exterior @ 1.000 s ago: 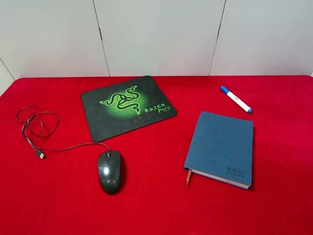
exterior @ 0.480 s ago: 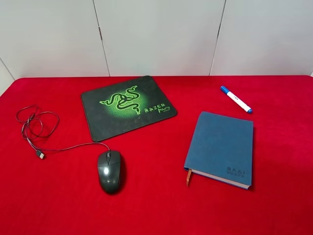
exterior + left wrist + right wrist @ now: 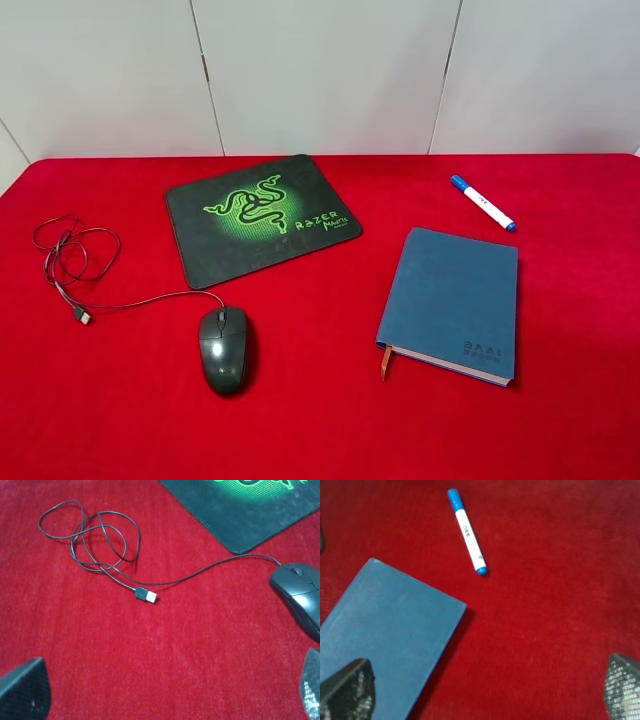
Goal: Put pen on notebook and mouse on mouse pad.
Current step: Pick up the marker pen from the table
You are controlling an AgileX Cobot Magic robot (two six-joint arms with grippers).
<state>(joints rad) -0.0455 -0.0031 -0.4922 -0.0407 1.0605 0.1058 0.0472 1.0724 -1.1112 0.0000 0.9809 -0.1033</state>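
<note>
The black mouse [image 3: 223, 349] lies on the red cloth in front of the black-and-green mouse pad [image 3: 260, 215], apart from it. Its thin cable [image 3: 75, 265] coils to the left. At the right lies the closed blue-grey notebook [image 3: 452, 300], and the blue-capped white pen [image 3: 483, 203] rests on the cloth behind it. My left gripper [image 3: 167, 690] is open over bare cloth, with the mouse [image 3: 300, 597] beside one fingertip and the cable's plug [image 3: 146, 595] ahead. My right gripper [image 3: 485, 690] is open, one fingertip [image 3: 347, 690] over the notebook [image 3: 385, 625], the pen [image 3: 467, 531] farther ahead. Neither arm shows in the high view.
The red cloth [image 3: 330, 420] covers the whole table. White wall panels [image 3: 320, 70] rise right behind the table's far edge. The cable loops [image 3: 100, 540] spread over the cloth left of the mouse pad [image 3: 245, 510].
</note>
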